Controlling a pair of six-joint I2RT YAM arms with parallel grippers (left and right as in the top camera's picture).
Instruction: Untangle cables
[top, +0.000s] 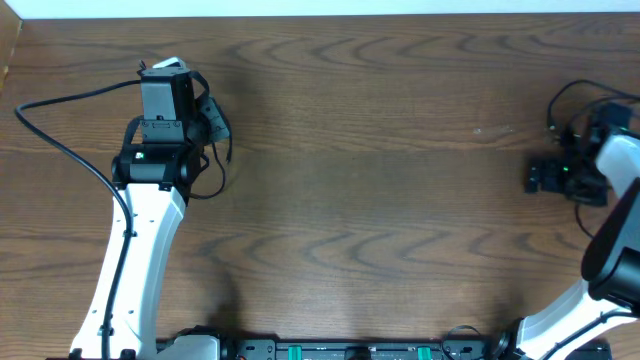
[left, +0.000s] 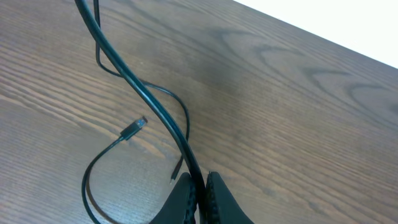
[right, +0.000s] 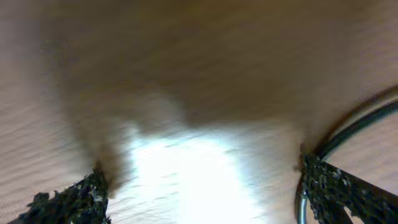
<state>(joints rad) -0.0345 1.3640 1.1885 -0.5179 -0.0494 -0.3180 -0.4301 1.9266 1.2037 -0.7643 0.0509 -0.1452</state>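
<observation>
My left gripper (left: 199, 186) is shut on a black cable (left: 146, 96) that runs from between its fingertips up to the top left of the left wrist view. A thinner black cable (left: 102, 152) loops on the table beside it, its small plug (left: 132, 130) lying free. From overhead the left gripper (top: 168, 72) is at the far left, with thin black cable (top: 222, 140) trailing to its right. My right gripper (top: 540, 178) is at the far right, open and low over the wood (right: 202, 186) with nothing between its fingers. A dark cable (right: 354, 127) passes by its right finger.
The wooden table (top: 380, 200) stretches between the two arms. Its far edge (left: 348, 50) shows white beyond the left gripper. Thick black arm cables (top: 60, 105) loop left of the left arm and more (top: 575, 95) behind the right arm.
</observation>
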